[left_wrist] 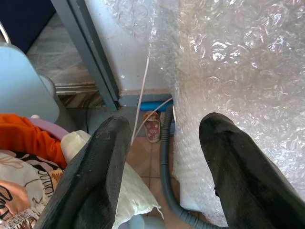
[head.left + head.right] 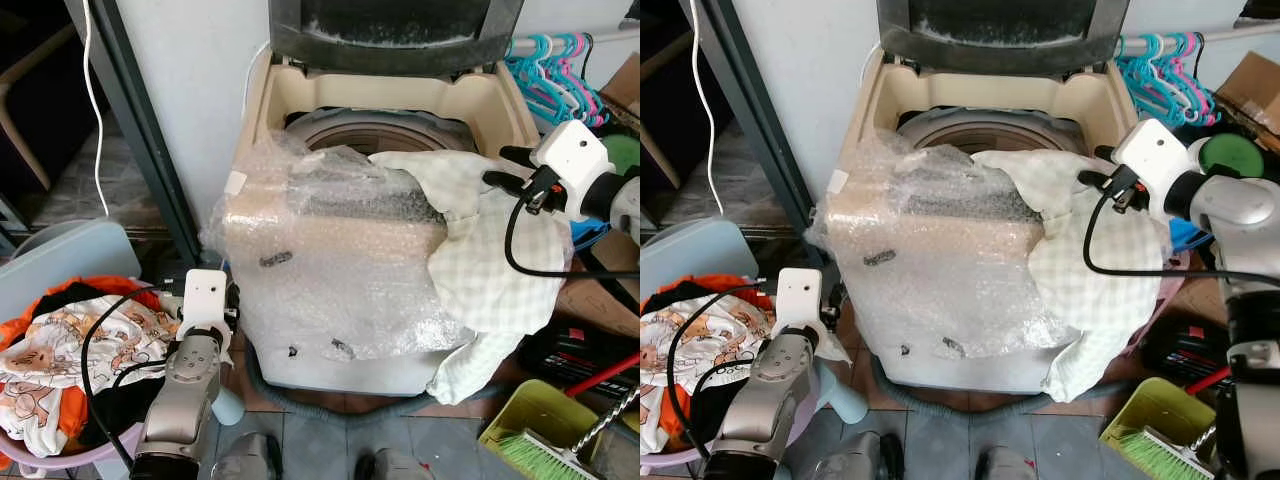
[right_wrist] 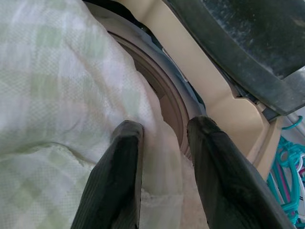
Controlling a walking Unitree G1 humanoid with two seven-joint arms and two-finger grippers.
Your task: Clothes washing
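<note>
**Pale green-checked cloth half over the washer rim, right gripper at its upper edge**

Pale checked cotton, white with faint green squares: one large cloth (image 2: 490, 270) lies draped across the front right corner of the top-loading washing machine (image 2: 300, 90). Its upper edge reaches the mouth of the drum (image 2: 350, 125); most of it hangs down the outside of the cabinet. By this lie it is judged only partly loaded.

Right gripper (image 3: 159, 162): raised at the machine's right side, fingers pointing toward the drum opening. The fingers stand a little apart with a fold of the cloth lying between them; they do not look closed on it. The placing suits either pinching the edge or pushing it inward.

Left gripper (image 1: 164, 167): low beside the machine's front left corner, fingers spread wide, holding nothing. It points at the floor, where a grey drain hose (image 1: 164, 157) runs. Judged idle.

Bubble wrap (image 2: 330, 290): sheeting over the machine's front and control panel, apparently protective packing left in place.

Lid (image 2: 395, 30): dark, tilted up at the back, leaving the drum open for loading.

Laundry basket (image 2: 90, 455): pale purple, at the robot's left, holding orange, black and printed white garments (image 2: 60, 350), presumably the remaining load.

Other: turquoise and pink hangers (image 2: 555, 70) to the right of the machine; green dustpan (image 2: 525, 415) at lower right.
</note>
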